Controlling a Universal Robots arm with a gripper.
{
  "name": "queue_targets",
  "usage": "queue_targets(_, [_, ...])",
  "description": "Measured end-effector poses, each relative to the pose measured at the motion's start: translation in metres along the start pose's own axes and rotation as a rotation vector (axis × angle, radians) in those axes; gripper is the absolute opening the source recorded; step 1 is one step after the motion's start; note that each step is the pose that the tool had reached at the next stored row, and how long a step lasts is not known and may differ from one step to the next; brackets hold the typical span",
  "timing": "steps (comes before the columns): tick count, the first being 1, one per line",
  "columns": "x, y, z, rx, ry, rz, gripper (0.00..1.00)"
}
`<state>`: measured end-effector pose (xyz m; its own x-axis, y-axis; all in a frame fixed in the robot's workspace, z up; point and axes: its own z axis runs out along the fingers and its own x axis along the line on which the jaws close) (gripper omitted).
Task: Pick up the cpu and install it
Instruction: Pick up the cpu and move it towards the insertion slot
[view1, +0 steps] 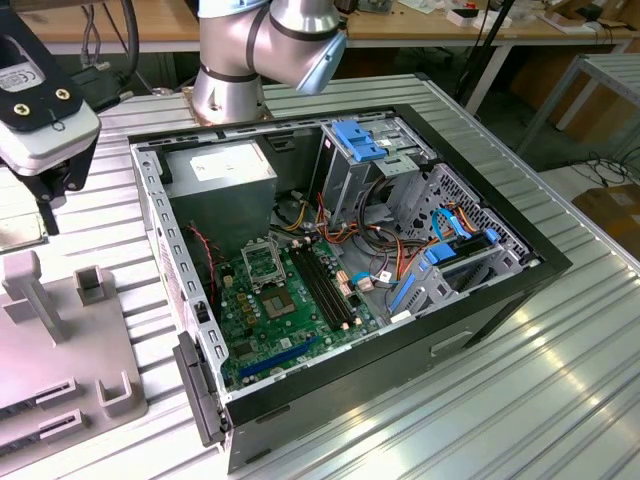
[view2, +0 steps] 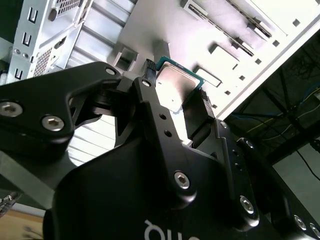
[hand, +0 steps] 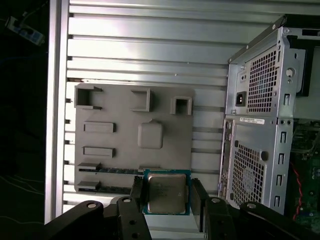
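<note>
First wrist view: cpu (hand: 166, 192) sits low centre, right inside the gripper (hand: 167, 184), at the grey tray (hand: 115, 115) lower edge. Clamped, not just straddled. Frame right: computer case (hand: 260, 125), apart from the tray.

The cpu (hand: 165, 192) had a smooth, dull silvery metal lid with a green rim. The gripper (hand: 166, 200) was matt black, its screws bright metal. The plate (hand: 115, 145) looked matt grey plastic. The table (hand: 150, 37) was ribbed bare metal, glossy where lit. The case (hand: 255, 150) wall was perforated sheet metal, satin grey.
</note>
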<state>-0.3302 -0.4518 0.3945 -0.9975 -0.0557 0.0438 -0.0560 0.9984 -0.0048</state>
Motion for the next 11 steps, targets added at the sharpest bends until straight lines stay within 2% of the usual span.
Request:
queue_targets(6, [-0.0083, -0.0006, -0.0003, 0.0000, 0.0000, 0.000, 0.47])
queue_targets(11, [-0.0178, -0.0011, -0.0008, 0.0000, 0.0001, 0.000, 0.47])
